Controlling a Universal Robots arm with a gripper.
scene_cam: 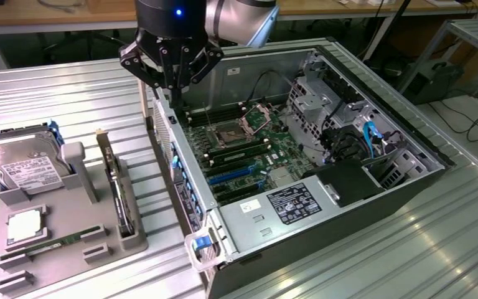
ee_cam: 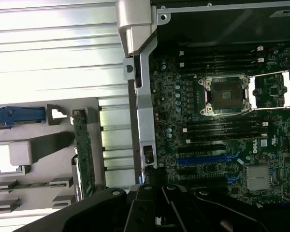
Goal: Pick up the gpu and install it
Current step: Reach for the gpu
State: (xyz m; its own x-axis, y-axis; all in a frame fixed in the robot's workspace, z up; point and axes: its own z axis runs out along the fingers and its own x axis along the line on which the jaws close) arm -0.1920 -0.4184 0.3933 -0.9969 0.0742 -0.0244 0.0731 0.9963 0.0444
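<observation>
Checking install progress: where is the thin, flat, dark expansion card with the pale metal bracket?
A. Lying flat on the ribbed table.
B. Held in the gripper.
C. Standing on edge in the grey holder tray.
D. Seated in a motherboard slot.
C: the dark gpu card stands on edge in the grey holder tray, while the gripper hangs apart from it over the open computer case wall.

The arm [scene_cam: 241, 18] comes into the exterior view from 12 o'clock, its silver-grey wrist joint sitting at about 1 o'clock from the black gripper [scene_cam: 175, 93]. A blue light [scene_cam: 178, 11] glows on the gripper's body. The gripper hangs upright and points toward 6 o'clock. Its linkages spread wide, then taper down to fingers [scene_cam: 175, 86] pressed together with nothing between them.
</observation>
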